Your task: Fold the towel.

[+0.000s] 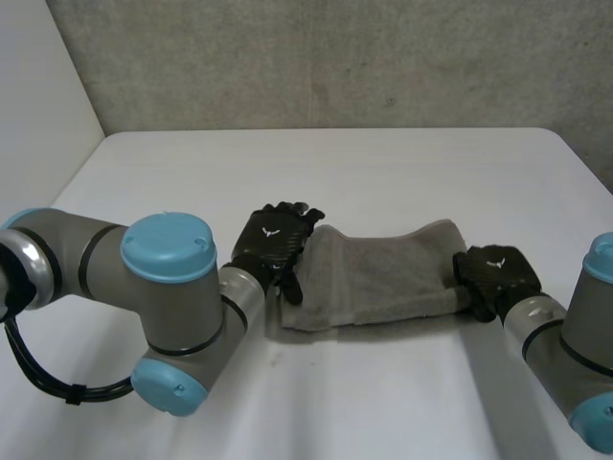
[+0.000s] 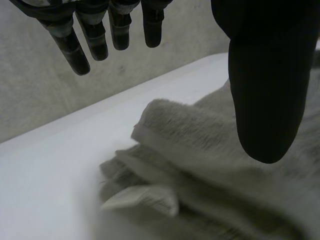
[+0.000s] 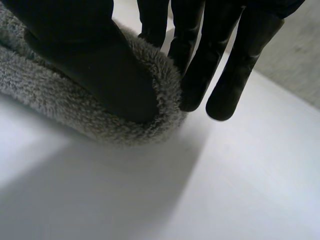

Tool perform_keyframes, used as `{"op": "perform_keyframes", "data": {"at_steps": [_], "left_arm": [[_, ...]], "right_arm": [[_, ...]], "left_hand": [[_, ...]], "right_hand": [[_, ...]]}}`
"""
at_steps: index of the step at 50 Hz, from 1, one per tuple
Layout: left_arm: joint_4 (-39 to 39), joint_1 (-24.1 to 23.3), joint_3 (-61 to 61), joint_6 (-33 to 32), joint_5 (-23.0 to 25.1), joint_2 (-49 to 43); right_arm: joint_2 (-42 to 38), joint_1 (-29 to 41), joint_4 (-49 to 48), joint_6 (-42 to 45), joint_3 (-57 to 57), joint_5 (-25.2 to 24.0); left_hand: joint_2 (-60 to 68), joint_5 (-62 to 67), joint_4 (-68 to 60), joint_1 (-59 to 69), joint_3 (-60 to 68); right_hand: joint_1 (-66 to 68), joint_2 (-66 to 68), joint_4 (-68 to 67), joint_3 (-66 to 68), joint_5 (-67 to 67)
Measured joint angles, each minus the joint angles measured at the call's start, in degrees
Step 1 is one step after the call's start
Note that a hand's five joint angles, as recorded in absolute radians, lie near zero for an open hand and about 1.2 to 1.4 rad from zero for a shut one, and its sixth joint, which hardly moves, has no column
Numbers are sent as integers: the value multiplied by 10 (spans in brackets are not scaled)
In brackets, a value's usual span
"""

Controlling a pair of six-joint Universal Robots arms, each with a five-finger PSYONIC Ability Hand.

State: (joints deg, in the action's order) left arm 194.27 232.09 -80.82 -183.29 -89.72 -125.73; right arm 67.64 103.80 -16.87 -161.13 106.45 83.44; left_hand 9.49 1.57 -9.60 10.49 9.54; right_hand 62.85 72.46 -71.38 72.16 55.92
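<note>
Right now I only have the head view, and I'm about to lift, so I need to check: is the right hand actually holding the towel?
Observer: Yes. Its wrist view shows the right hand pinching the towel's end edge between thumb and fingers.
Operator: And the left hand?
Observer: The left hand is open, with its fingers straight and clear of the cloth, so it pinches nothing.
Operator: What lies beneath it?
Observer: Several stacked towel layers with hemmed edges showing, resting on the table.
</note>
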Motion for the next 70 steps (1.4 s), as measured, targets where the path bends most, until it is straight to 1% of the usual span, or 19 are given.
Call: {"op": "perform_keyframes", "data": {"at_steps": [2,9,17,18,19,26,27,28,30,31,32,33,35,37,41,45,50,61,70], "left_arm": [[-2,-1,-2,-1,-15,1],[-7,9,-30,-4,-32,48],[-9,59,-101,-5,-33,156],[-9,59,-101,-5,-33,156],[-8,72,-118,-6,-32,178],[-6,101,-156,-6,-31,220],[-6,103,-158,-5,-31,222],[-5,106,-162,-5,-30,226],[-5,108,-164,-4,-29,227],[-5,109,-164,-4,-29,228],[-5,109,-164,-4,-28,228],[-4,109,-162,-3,-27,227],[-3,108,-154,-1,-26,224],[-2,105,-144,0,-25,220],[0,91,-111,5,-24,199],[-3,56,-47,24,-24,150],[-23,14,43,67,-18,66],[-127,-16,167,138,0,-81],[-170,-6,139,138,-63,-107]], "right_arm": [[-5,0,-25,6,-7,2],[-7,21,-54,53,-65,10],[-47,201,-52,166,-177,8],[-47,201,-52,166,-177,8],[-68,243,-51,189,-192,3],[-129,322,-45,232,-209,-32],[-132,324,-44,233,-209,-35],[-140,331,-41,237,-208,-40],[-141,333,-39,238,-207,-41],[-141,334,-35,238,-205,-41],[-138,333,-34,236,-203,-39],[-133,333,-31,232,-202,-35],[-105,321,-25,202,-192,-21],[-89,313,-22,180,-186,-14],[-24,262,-19,59,-162,-1],[39,196,-11,-83,-142,2],[65,125,40,-187,-147,-5],[-26,80,170,-206,-227,-47],[-117,95,199,-197,-285,-111]], "left_hand": [[0,0,0,0,0],[0,0,0,0,0],[0,0,1,0,0],[0,0,1,0,0],[0,0,1,0,0],[0,0,1,0,0],[0,0,1,0,0],[0,0,1,0,0],[0,0,1,0,0],[0,0,1,0,0],[0,0,1,0,0],[0,0,1,0,0],[0,0,1,0,0],[0,0,1,0,0],[0,0,1,0,0],[0,0,1,0,0],[3,0,-1,0,0],[4,0,-1,0,0],[6,0,-4,0,0]], "right_hand": [[-1,11,-57,38,10],[3,11,-62,43,10],[3,11,-62,47,18],[3,11,-62,47,18],[3,11,-62,47,18],[3,11,-62,48,19],[-11,-15,-33,19,2],[-75,-136,86,-99,-78],[-75,-136,86,-99,-78],[-293,-361,316,-330,-291],[-293,-361,316,-330,-291],[-429,-526,492,-507,-451],[-460,-573,566,-579,-502],[-460,-573,566,-579,-502],[-460,-573,569,-586,-505],[-460,-573,569,-586,-505],[-460,-573,569,-586,-505],[-460,-573,569,-586,-505],[-460,-573,569,-586,-505]]}}
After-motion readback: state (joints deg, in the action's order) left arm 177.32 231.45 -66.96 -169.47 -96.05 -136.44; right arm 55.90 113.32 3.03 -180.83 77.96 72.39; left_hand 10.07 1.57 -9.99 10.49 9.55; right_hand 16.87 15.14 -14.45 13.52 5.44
